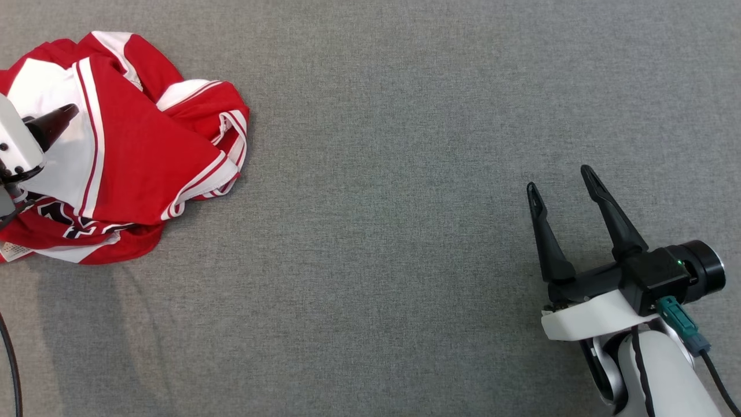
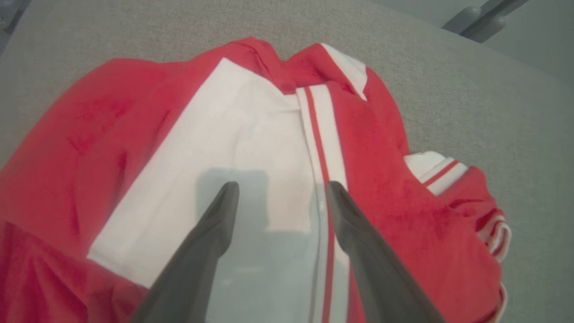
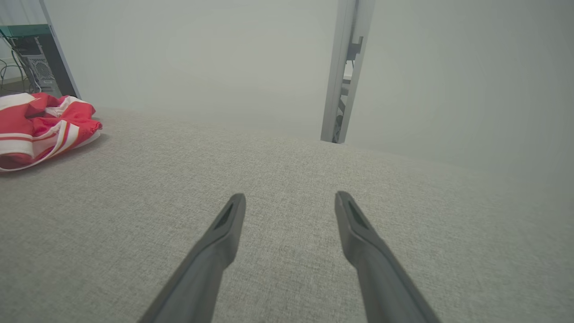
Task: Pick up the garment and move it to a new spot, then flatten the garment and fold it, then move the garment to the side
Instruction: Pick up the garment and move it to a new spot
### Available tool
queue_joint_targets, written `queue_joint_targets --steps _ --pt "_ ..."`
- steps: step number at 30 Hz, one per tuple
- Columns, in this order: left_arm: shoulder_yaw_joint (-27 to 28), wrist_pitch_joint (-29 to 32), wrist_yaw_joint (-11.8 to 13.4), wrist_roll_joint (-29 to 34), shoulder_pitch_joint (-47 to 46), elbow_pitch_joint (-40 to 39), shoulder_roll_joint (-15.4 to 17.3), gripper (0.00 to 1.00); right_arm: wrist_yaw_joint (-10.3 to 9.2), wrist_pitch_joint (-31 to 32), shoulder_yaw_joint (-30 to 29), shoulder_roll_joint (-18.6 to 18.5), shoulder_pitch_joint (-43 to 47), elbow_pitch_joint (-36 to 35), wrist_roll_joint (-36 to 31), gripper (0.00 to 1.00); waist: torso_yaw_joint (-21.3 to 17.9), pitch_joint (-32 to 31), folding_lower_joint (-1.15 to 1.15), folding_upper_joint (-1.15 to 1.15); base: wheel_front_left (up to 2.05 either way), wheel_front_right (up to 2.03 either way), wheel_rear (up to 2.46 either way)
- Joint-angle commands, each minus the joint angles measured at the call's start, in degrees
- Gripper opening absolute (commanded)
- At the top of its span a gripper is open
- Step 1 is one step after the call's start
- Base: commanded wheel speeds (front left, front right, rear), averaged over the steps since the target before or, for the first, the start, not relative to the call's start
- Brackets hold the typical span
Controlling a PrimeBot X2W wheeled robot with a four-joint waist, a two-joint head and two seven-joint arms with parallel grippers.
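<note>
Well, my left gripper hangs spread over the garment, right gripper spread too, and I may pinch only one loose layer and drag it.

left gripper sits at far left edge of head view, tilted down, jaws wide, nothing between them. right gripper sits low right, jaws wide and empty, pointing up and slightly left. pale forearm below it.

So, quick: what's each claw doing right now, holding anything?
Left claw: open, holding nothing, over the crumpled red and white fabric jersey.
Right claw: open, holding nothing, above the grey woven cloth surface.
</note>
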Motion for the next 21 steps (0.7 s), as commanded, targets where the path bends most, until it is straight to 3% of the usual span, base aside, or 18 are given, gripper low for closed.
queue_joint_targets --steps 1,13,21 --pt "-0.1 0.1 0.0 0.2 -1.1 0.5 0.2 1.0 0.11 -0.4 0.0 -0.1 -0.7 -0.3 -0.2 1.0 -0.1 0.3 0.0 0.0 0.0 0.0 0.0" --pt "-2.9 2.0 0.0 1.1 -5.5 7.7 -0.3 1.0 0.11 -0.4 0.6 0.0 -2.3 -1.1 -0.4 1.0 -1.5 3.5 0.0 0.0 0.0 0.0 0.0" --pt "-4.0 4.1 1.6 1.6 -7.5 12.9 -0.8 1.0 0.11 -0.4 0.6 0.0 -2.4 -1.7 -0.5 1.0 -2.2 4.5 0.0 0.0 0.0 0.0 0.0"
